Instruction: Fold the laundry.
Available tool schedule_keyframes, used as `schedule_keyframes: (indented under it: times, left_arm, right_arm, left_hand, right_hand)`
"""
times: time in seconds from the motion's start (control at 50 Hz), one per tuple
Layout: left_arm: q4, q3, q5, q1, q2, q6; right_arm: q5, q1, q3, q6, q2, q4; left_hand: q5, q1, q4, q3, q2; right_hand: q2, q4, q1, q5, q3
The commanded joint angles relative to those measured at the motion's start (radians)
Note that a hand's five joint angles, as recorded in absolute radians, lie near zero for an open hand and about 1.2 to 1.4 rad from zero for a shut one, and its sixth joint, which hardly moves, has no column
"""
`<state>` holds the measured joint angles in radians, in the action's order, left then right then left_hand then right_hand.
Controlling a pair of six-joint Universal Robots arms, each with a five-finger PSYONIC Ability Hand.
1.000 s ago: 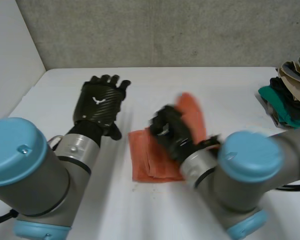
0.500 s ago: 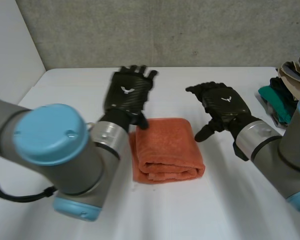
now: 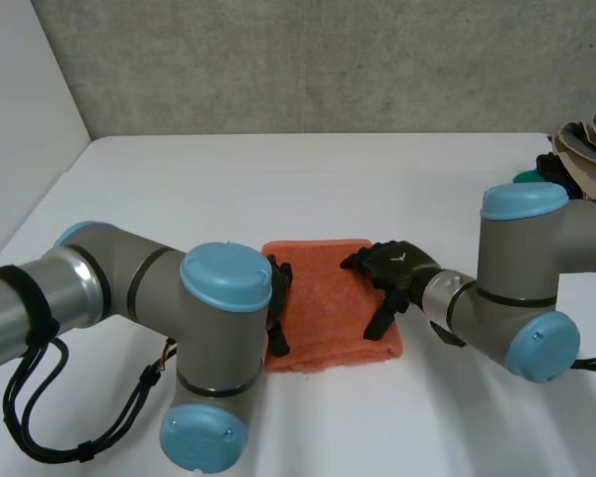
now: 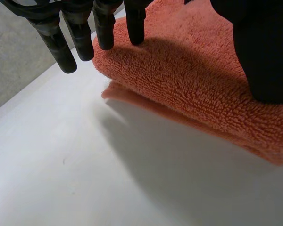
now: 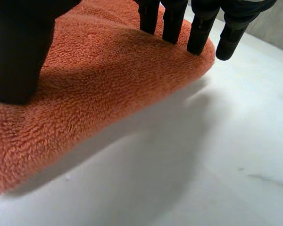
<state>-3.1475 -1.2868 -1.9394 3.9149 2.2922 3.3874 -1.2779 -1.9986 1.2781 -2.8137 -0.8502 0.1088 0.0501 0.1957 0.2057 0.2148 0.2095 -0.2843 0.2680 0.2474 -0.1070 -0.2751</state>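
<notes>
Nearest in the head view, the left arm (image 3: 129,293) comes in from 8 o'clock and the right arm (image 3: 526,253) from 4 o'clock, both bent in toward the middle of the white tabletop (image 3: 278,184). Between them lies the folded orange terry towel (image 3: 328,298), a thick square bundle lying flat, its rounded fold at 6 o'clock.

The left hand (image 3: 277,303) sits at the towel's 9 o'clock edge. Its wrist view shows the fingers (image 4: 104,28) straight and spread, their tips at the rounded edge of the towel (image 4: 188,80), and the thumb resting on the pile; nothing is pinched.

The right hand (image 3: 397,268) lies on the towel's 3 o'clock side. In its wrist view the fingers (image 5: 198,33) are straight, tips on the cloth (image 5: 104,80) near its edge, and the thumb presses down on the top layer; this hand is also wide, not gripping.

Farther off, at 2 o'clock on the tabletop, is a heap of tan, dark and green clothes (image 3: 584,149). Beyond that stands a grey concrete wall (image 3: 328,60).
</notes>
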Motion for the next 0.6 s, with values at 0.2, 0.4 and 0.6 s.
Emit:
schedule_keyframes:
  times: [0.2,0.4,0.6]
  left_arm:
    - [-0.02,-0.049,0.241,0.038,-0.299,-0.003]
    - [-0.019,-0.083,0.416,0.115,-0.327,-0.083]
    - [-0.02,-0.088,0.418,0.109,-0.327,-0.125]
  right_arm:
    - [-0.107,-0.134,0.524,0.115,-0.403,-0.457]
    - [-0.12,-0.206,0.652,0.172,-0.271,-0.662]
    - [-0.127,-0.207,0.593,0.247,-0.173,-0.745]
  left_hand:
    - [-0.011,0.018,0.008,-0.001,0.004]
    - [0.006,0.035,0.025,0.016,0.022]
    - [0.006,0.035,0.025,0.016,0.022]
  right_hand:
    - [0.003,0.014,0.034,0.0,-0.007]
    - [-0.044,0.061,0.081,-0.047,-0.054]
    - [-0.27,0.286,0.307,-0.273,-0.279]
